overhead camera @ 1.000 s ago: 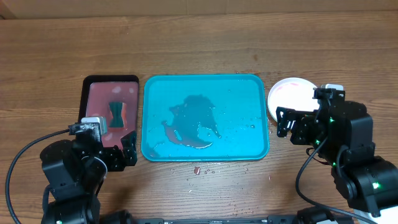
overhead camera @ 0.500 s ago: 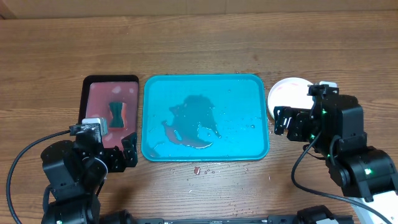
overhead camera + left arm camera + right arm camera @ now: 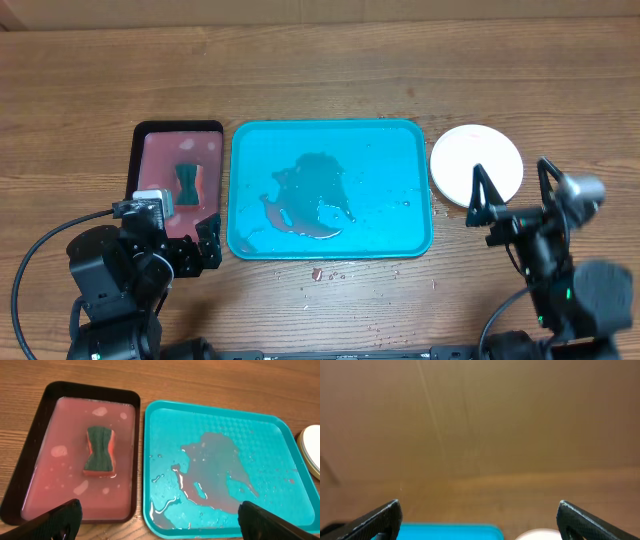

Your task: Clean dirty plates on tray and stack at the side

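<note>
Lifted back off the plates (image 3: 476, 165), the right claw (image 3: 510, 195) hangs spread. Overhead shows one white round disc on the worktop (image 3: 320, 60), just right of the single blue tray (image 3: 400, 140), perhaps a stack. Left wrist: left claw (image 3: 160, 515) spread, puddled dimpled tray, one sponge (image 3: 100, 452). Right wrist: blurred brown backdrop (image 3: 480, 420).

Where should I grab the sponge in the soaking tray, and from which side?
Grip the sponge across its pinched waist, coming straight down from above. It lies flat in the pinkish liquid of the black-rimmed tray, clear of the walls, and its left and right sides curve inward at the middle, so fingers closing there should seat well.
</note>
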Controlling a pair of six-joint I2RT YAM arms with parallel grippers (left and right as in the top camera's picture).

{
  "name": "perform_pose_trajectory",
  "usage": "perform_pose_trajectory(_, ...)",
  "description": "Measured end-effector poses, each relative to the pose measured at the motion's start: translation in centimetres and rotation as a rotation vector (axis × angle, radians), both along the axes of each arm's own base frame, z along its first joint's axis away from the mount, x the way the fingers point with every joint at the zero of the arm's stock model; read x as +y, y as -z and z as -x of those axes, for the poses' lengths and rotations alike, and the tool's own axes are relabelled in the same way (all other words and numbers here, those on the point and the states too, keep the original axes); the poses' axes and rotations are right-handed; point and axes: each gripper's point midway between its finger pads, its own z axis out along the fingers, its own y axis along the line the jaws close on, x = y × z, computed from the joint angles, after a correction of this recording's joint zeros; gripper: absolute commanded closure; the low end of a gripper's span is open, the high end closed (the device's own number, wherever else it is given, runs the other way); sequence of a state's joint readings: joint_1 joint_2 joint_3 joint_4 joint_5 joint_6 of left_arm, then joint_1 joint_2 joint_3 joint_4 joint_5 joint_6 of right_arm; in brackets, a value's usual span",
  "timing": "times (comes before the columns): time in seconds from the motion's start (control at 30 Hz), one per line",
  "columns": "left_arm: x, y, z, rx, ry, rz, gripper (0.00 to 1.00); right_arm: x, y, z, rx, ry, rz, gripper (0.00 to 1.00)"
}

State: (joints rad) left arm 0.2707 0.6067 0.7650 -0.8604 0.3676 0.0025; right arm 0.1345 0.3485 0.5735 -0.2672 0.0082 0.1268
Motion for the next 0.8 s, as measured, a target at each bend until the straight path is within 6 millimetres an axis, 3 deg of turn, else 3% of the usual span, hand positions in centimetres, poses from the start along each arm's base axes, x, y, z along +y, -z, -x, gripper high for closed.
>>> perform_pose_trajectory(0.17,0.0,0.0,0.0,0.000,0.000,0.000,0.00,-0.9,3.0,1.3,-0.111,0.032,-0.006,0.00)
perform_pose_trajectory(0.33,0.0,0.0,0.0,0.000,0.000,0.000,0.00,-0.9,6.1,1.2,-0.156,0.032,-0.002,0.00)
perform_pose_trajectory(0.47,0.0,0.0,0.0,0.001,0.000,0.000,0.00,-0.8,9.0,0.2,-0.146,0.032,0.006,0.00)
perform_pose_trajectory(0.6,0.0,0.0,0.0,0.001,0.000,0.000,0.00,-0.4,13.5,-0.4,-0.019,0.012,0.028,0.00)
perform_pose_trajectory(0.8,0.0,0.0,0.0,0.001,0.000,0.000,0.00,0.1,14.8,-0.3,0.027,-0.020,0.070,0.00)
